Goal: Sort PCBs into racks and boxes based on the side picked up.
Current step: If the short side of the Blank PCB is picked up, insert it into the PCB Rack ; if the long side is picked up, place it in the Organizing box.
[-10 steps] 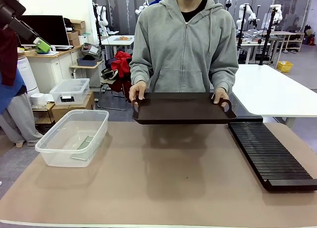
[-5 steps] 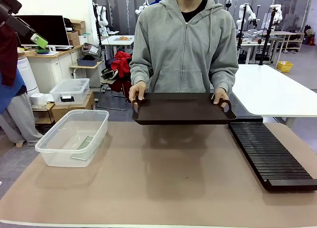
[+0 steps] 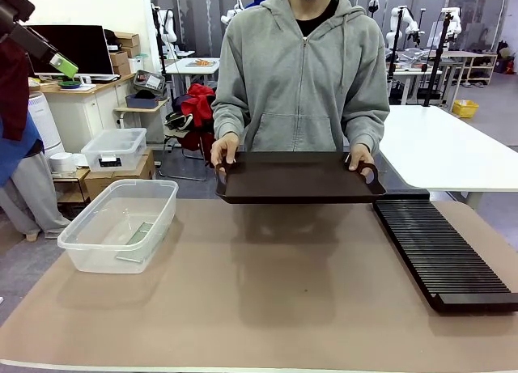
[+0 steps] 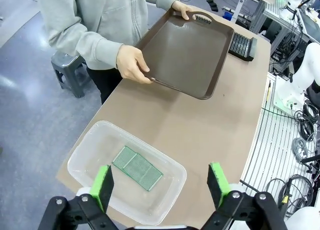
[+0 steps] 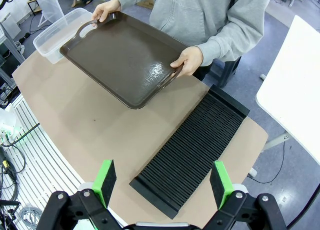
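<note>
Nothing is moving since before: the person's hands (image 3: 225,152) are holding the tray (image 3: 298,177) above the bench (image 3: 267,308); both jaws are standing wide open, empty.

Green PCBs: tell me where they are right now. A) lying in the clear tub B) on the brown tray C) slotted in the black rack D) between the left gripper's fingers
A: in the left wrist view the green PCBs lie flat on the floor of the clear tub, while the brown tray held by the person is bare.
</note>
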Available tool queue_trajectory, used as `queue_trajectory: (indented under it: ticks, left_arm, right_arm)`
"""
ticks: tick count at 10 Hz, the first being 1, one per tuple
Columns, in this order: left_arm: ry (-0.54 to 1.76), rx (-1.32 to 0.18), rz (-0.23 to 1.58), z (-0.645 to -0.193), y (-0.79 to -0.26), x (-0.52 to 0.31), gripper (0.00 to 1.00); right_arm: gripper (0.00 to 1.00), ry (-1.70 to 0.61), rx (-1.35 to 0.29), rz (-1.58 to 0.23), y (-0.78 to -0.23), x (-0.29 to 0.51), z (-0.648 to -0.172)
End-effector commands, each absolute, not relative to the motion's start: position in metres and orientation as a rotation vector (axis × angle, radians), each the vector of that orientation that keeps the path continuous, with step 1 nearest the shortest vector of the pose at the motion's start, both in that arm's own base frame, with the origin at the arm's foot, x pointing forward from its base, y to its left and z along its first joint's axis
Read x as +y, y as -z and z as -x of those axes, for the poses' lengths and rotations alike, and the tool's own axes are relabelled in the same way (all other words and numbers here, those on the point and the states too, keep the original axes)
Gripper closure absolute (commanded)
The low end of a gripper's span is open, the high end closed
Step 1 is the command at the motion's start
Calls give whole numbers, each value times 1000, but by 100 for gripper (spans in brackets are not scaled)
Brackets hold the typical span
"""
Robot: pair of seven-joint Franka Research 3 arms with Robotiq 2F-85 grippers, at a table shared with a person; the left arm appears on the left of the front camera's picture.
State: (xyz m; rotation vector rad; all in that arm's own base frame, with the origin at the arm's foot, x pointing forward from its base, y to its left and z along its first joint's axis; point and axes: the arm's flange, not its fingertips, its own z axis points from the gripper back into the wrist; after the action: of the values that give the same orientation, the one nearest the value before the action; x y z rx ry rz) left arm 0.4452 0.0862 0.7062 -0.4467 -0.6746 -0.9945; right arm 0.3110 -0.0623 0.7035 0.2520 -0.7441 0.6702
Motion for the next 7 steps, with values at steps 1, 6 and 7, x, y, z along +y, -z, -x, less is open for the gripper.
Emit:
queue_trajectory:
  ticks: [1, 6, 7]
  left_arm:
    - [996, -671, 449, -445, -706, 86, 0]
    - [996, -671, 449, -445, -706, 86, 0]
    - [996, -671, 449, -445, -706, 86, 0]
  right_arm:
    - [0, -665, -748, -255, -703, -61, -310]
    - [0, -665, -748, -255, -703, -61, -310]
    - [0, -665, -748, -255, -703, -61, -310]
